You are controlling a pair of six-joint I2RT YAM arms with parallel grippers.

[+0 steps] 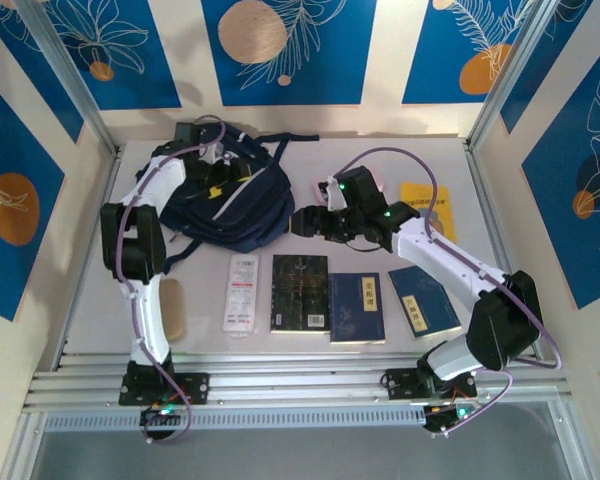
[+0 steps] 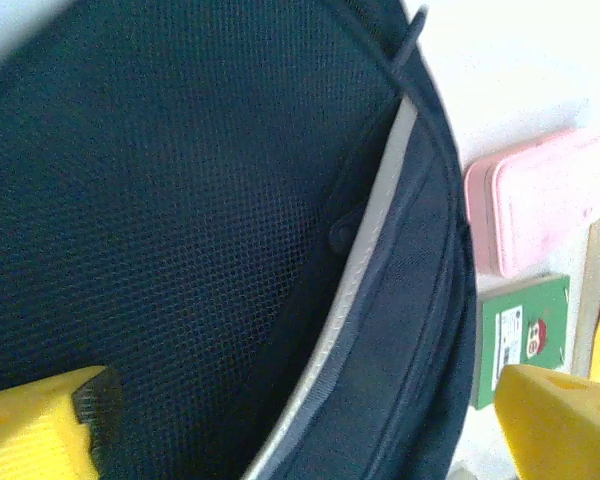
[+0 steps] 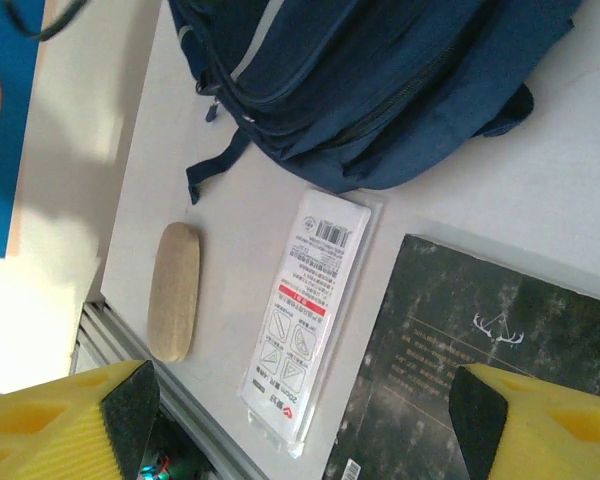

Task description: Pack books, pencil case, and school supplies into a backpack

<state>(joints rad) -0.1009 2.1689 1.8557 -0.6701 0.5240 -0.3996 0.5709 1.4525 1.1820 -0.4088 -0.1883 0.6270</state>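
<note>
**Reader:** In the overhead view, where do the task's things lie?

**Legend:** The backpack [image 1: 230, 205] lies at the far left of the desk [image 1: 295, 170]. A row runs along the near edge, left to right: tan block [image 1: 170, 307], white packet [image 1: 242, 292], black book [image 1: 300, 293], first navy book [image 1: 357, 308], second navy book [image 1: 423, 300]. The yellow book [image 1: 425, 203] lies at the far right, beyond the right arm [image 1: 450, 265].

**Reader:** And the pencil case?

**Legend:** In the left wrist view, the pink pencil case [image 2: 540, 200] rests on the desk just beside the backpack's edge. The green book [image 2: 520, 335] lies flat directly next to it.

**Reader:** What is the state of the left pincer?

**Legend:** The left pincer [image 2: 305, 410] is spread wide. Its yellow fingers [image 2: 40, 430] stand at opposite sides of the frame, over the backpack's dark mesh panel [image 2: 180, 220]. Nothing is pinched. Whether the fingers touch the fabric cannot be told.

**Reader:** And the right pincer?

**Legend:** The right pincer [image 3: 300, 410] is likewise spread and empty, hanging above the desk. Under the gap between its fingers lie the near end of the white packet and a corner of the black book. The tan block lies to one side, apart from the packet, and the backpack is beyond.
</note>
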